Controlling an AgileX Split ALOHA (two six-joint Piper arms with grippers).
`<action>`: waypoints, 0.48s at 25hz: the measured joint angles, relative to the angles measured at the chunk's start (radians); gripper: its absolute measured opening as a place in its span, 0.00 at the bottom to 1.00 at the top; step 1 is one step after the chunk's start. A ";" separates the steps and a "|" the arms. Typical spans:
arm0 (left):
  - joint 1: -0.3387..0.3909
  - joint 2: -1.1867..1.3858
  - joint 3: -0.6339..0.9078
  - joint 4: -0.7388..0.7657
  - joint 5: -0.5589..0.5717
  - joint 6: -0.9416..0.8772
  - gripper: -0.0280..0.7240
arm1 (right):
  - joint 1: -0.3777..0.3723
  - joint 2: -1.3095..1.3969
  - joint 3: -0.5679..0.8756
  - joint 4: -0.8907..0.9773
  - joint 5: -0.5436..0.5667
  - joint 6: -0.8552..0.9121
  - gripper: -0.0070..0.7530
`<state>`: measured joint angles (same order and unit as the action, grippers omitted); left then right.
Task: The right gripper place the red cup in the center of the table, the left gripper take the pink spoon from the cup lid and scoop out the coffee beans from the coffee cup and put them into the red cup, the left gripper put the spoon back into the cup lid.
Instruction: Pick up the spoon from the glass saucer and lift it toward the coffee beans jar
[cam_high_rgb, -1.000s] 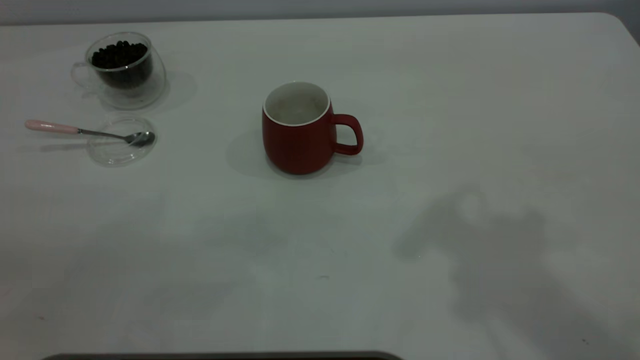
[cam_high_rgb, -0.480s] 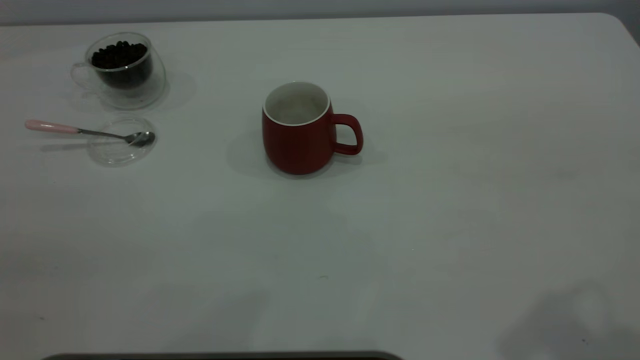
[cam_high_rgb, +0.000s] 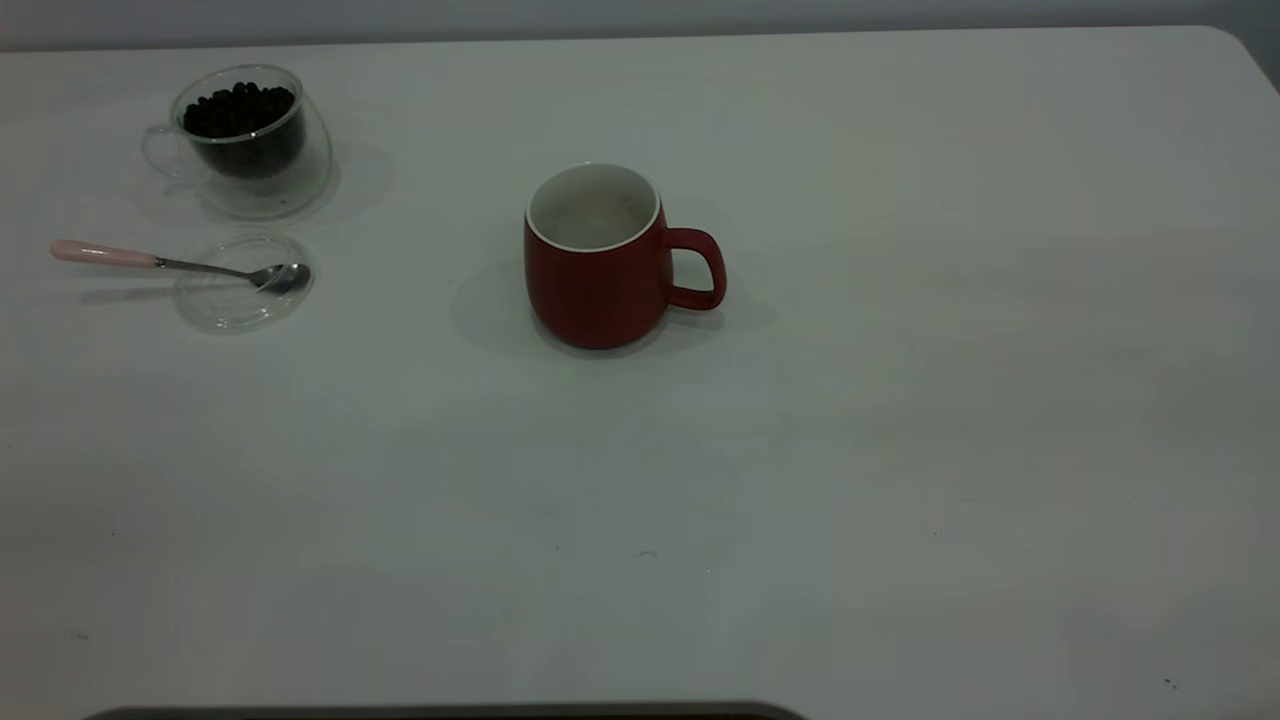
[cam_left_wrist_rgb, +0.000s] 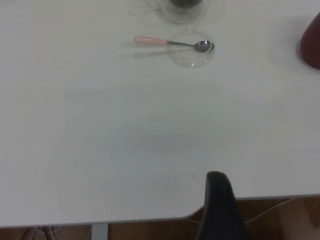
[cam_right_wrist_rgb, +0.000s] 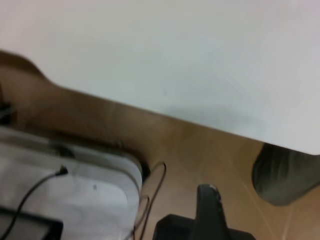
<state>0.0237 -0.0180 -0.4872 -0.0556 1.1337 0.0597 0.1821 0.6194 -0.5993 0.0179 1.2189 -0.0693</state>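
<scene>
Red cup (cam_high_rgb: 598, 262) stands upright mid-table (cam_high_rgb: 900, 400); pink spoon (cam_high_rgb: 180, 264) rests across cup lid (cam_high_rgb: 243, 292); left gripper (cam_left_wrist_rgb: 220, 207) opening cannot be determined.

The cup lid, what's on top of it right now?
The pink spoon's metal bowl rests on the cup lid; its pink handle sticks out past the rim over the table. Nothing else lies on the lid, and the glass hides nothing.

One red cup (cam_high_rgb: 598, 272), one glass coffee cup (cam_high_rgb: 245, 140), one glass lid (cam_high_rgb: 240, 292) and one pink spoon (cam_high_rgb: 170, 264) are counted on the one desk (cam_high_rgb: 900, 400). The coffee beans (cam_high_rgb: 240, 108) are heaped too densely to be counted singly. Two cups are seen in all.
</scene>
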 joint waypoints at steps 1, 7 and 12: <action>0.000 0.000 0.000 0.000 0.000 0.000 0.76 | -0.026 -0.043 0.021 0.007 -0.005 -0.006 0.78; 0.000 0.000 0.000 0.000 0.000 0.000 0.76 | -0.137 -0.263 0.087 0.033 -0.006 -0.012 0.78; 0.000 0.000 0.000 0.000 0.000 0.000 0.76 | -0.174 -0.393 0.088 0.038 -0.020 -0.020 0.78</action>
<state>0.0237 -0.0180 -0.4872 -0.0556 1.1337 0.0597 0.0084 0.2267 -0.5115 0.0564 1.1992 -0.0897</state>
